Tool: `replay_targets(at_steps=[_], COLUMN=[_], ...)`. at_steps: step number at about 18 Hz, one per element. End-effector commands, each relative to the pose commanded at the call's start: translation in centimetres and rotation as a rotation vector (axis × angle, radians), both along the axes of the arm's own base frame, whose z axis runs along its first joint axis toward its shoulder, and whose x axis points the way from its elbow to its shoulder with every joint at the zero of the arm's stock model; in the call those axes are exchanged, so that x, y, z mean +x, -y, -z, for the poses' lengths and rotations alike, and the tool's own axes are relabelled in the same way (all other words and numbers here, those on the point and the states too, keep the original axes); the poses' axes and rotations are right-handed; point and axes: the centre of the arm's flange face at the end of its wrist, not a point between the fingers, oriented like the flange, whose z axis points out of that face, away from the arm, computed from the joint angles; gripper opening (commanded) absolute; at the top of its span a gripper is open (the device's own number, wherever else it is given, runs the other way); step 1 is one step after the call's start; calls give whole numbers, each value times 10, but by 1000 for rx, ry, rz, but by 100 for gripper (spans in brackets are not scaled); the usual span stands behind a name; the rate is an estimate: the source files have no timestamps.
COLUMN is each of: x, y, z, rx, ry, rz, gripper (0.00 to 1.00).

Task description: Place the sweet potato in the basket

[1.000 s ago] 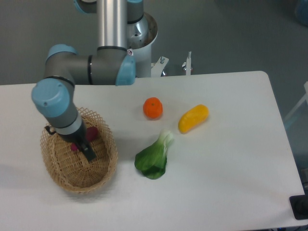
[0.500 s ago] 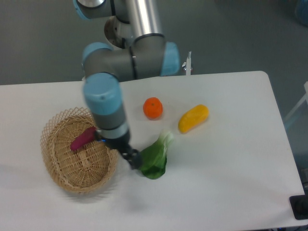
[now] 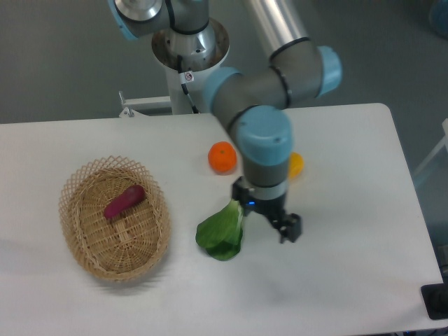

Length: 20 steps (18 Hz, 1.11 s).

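The magenta-purple sweet potato [image 3: 124,201] lies inside the tan wicker basket [image 3: 89,259] at the left of the table, resting on the basket's floor toward its far side. My gripper [image 3: 288,229] hangs over the table well to the right of the basket, just right of the leafy green. Nothing is between its fingers, and its jaws are too small and dark to read as open or shut.
A green leafy vegetable [image 3: 222,234] lies between basket and gripper. An orange fruit [image 3: 222,157] sits behind it. A yellow oblong vegetable [image 3: 297,165] is mostly hidden behind my arm. The table's right edge runs near x 600.
The arm swung from over the basket rightward across the table, past the leafy green. The sweet potato stayed lying in the basket.
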Motion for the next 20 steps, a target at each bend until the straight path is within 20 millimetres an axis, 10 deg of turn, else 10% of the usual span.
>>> replay_targets(at_steps=[10,20], x=[-58,-64], y=[42,44], z=[17,28], rx=[-25,-38], ry=[2,9], rz=[55,65], gripper=[100,100])
